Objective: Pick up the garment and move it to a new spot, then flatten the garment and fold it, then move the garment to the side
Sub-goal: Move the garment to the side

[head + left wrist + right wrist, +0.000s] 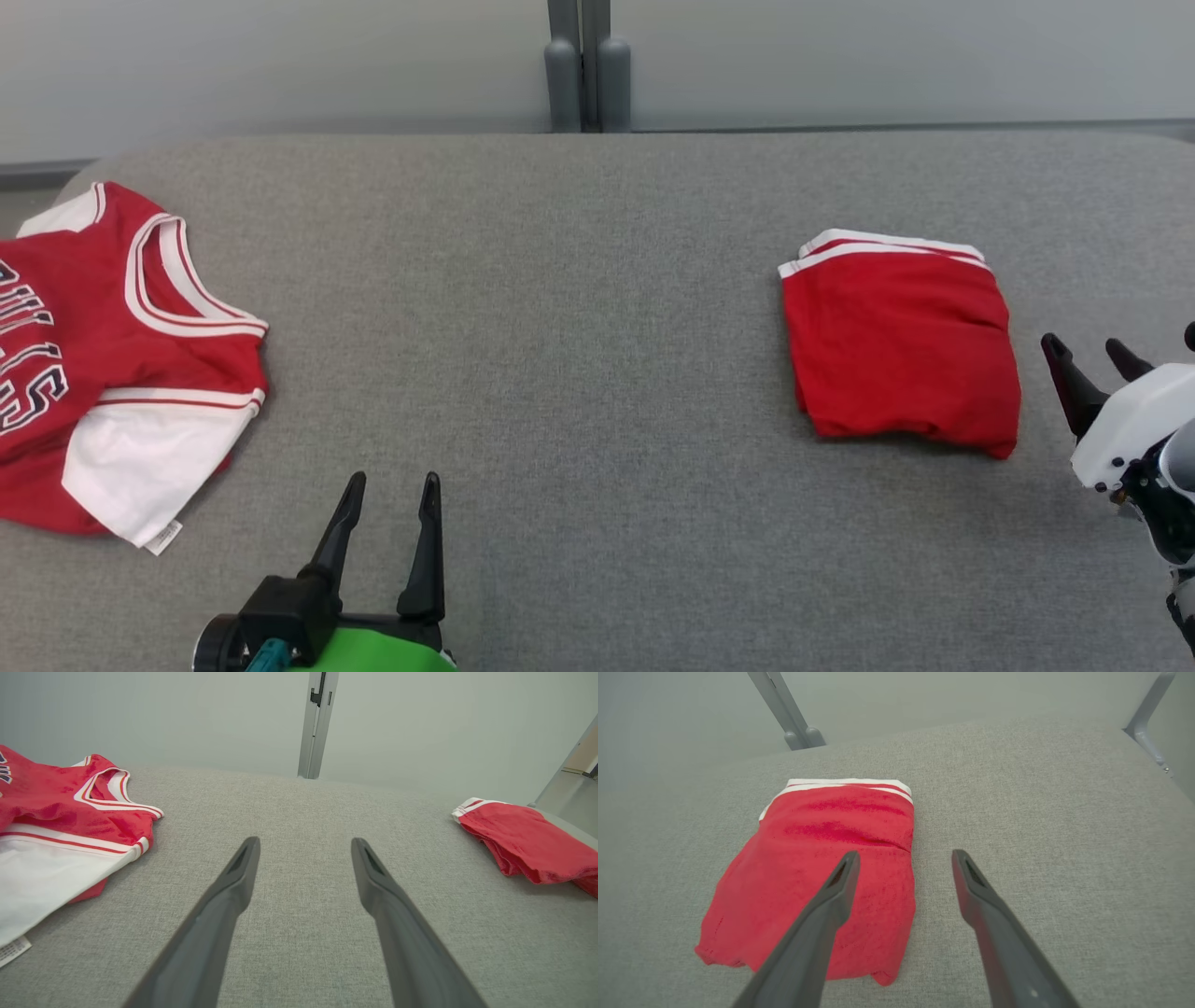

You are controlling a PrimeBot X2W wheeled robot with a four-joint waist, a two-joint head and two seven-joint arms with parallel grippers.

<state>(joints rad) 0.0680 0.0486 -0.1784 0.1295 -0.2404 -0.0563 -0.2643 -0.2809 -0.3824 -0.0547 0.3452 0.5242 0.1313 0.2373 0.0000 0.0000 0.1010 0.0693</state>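
From my head, the folded red cloth garment with white trim (901, 350) lies on the right of the grey fabric surface (560, 327). A red and white jersey (112, 364) lies spread out at the far left. My left fingers (428, 527) are spread and empty near the front edge, and my right fingers (1069, 378) stand apart just right of the folded garment.

From my left wrist, my left fingers (233, 891) gape over bare surface (303, 812), with the jersey (60, 802) to the left and the folded garment (528, 842) to the right.

From my right wrist, my right fingers (831, 900) are released, one over the folded garment (817, 877).

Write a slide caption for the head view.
Folded red garment right, spread jersey left; left gripper and right gripper open, empty.
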